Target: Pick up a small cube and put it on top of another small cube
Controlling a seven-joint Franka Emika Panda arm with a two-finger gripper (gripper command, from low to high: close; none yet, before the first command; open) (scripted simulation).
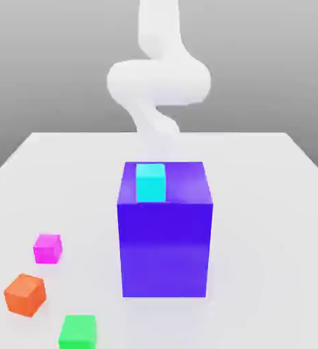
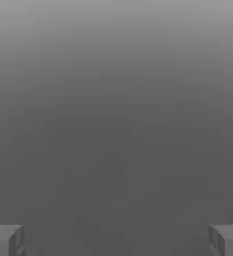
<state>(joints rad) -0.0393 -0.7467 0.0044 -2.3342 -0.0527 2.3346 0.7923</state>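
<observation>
Nearest the exterior view's camera sits a green cube [image 1: 78, 331] at the front edge of the white table [image 1: 271, 204], with an orange cube [image 1: 24, 294] just behind it toward the exterior view's left and the small magenta-pink cube [image 1: 48, 248] a little farther back. All three rest on the table, apart from one another. Beside them, toward the middle, stands a big blue-violet block [image 1: 165, 245] with a small cyan cube [image 1: 150, 182] on its top face. The white arm [image 1: 160, 82] rises behind the block, well away from the magenta-pink cube. In the hand view the gripper [image 2: 116, 240] has its fingers [image 2: 6, 240] spread wide apart with nothing between them, facing plain grey background. Judging from this, the task has hardly begun: no cube is grasped or lifted, so the approach, pick and stacking all remain
</observation>
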